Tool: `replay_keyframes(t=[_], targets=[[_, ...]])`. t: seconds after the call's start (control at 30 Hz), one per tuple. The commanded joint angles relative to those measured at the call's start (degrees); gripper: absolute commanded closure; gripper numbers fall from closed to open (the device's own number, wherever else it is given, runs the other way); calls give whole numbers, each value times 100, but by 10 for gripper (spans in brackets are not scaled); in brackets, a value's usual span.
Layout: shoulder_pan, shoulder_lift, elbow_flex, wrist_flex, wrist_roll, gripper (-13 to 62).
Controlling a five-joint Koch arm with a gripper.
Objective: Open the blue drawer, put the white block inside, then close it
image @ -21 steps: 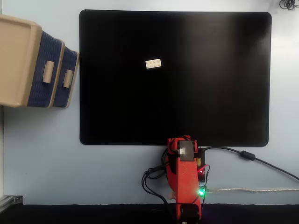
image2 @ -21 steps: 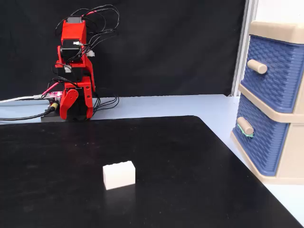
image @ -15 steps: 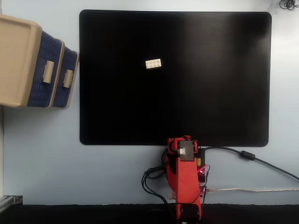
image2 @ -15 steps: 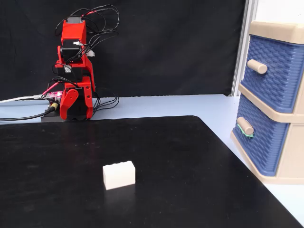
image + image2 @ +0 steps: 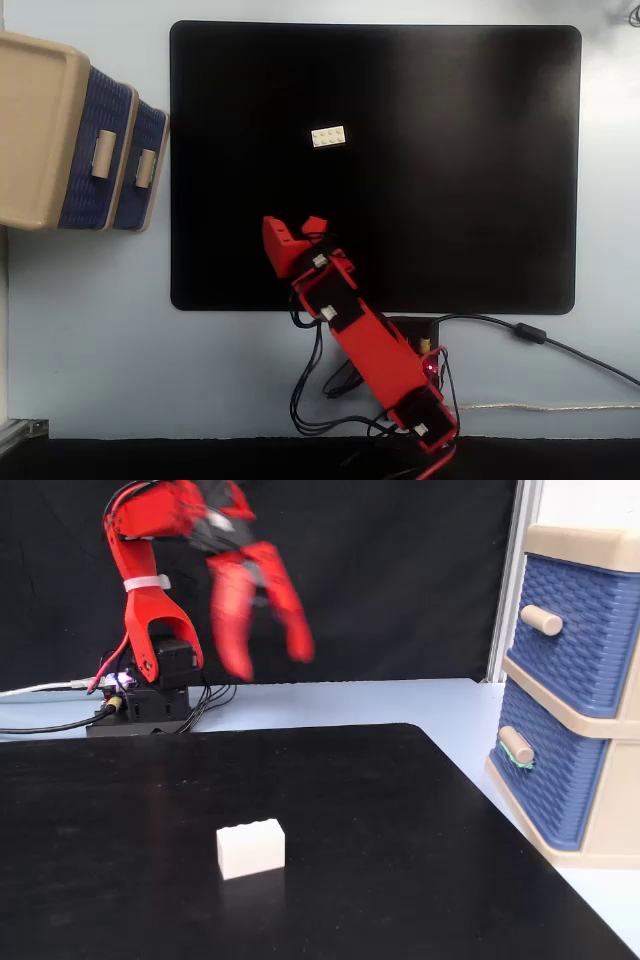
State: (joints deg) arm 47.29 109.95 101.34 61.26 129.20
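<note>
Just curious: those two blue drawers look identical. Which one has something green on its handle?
The lower drawer, nearest the table. Its beige handle carries a green band; the upper drawer's handle is bare.

You find no readable text, label, brand, number or sign in either fixed view: nothing legible on the beige cabinet (image 5: 590, 780), the blue drawer (image 5: 545, 770), the white block (image 5: 250, 848), the black mat (image 5: 450, 170) or the red arm (image 5: 370, 340).
</note>
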Motion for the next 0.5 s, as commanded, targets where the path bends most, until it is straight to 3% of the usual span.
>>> replay_keyframes(t=[0.0, 0.17, 0.27, 0.37, 0.47], targets=[[-255, -97, 396, -1740, 1556, 160], [-475, -809, 2681, -7611, 3234, 160], [-923, -2303, 2883, -10521, 4192, 159], [-1187, -3691, 2479, -12182, 4685, 160], [-1310, -4368, 1846, -12480, 4702, 161]])
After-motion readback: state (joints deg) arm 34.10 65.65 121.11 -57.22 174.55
